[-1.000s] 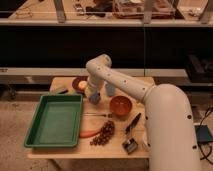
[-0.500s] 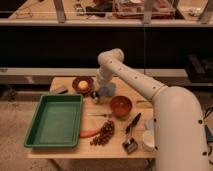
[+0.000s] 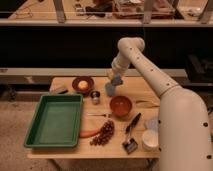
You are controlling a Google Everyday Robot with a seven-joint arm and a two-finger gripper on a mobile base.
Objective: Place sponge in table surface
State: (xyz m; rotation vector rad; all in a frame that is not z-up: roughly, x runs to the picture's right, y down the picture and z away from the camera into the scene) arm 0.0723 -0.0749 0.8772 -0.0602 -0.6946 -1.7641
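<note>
1. Camera view, the arm: the white arm reaches up from the robot's body at the lower right, bends at an elbow high over the far side of the table, and points down toward the table's middle back; the gripper (image 3: pixel 115 77) hangs there, above the wood rather than on it.
2. Camera view, the tool: its fingers are closed with nothing held between them; they are off the wood, in the air just above and to the right of a blue-grey cup (image 3: pixel 109 90).
3. Camera view, the table surface (image 3: pixel 107 148): light tan wood; the cup stands on it under the gripper, with a small metal cup (image 3: pixel 95 96) just to its left.
4. Camera view, left side: a green tray (image 3: pixel 54 120) fills the left half; behind it sits a dark bowl (image 3: pixel 83 84) with something yellow in it, and a flat grey cloth (image 3: pixel 59 90) lies beside that bowl.
5. Camera view, middle and front: an orange bowl (image 3: pixel 120 105) sits below the cup; nearer the front lie a bunch of grapes (image 3: pixel 103 132), a carrot (image 3: pixel 89 133) touching the tray's corner, a black brush (image 3: pixel 131 122), and a white cup (image 3: pixel 150 140) close to the robot's body.
</note>
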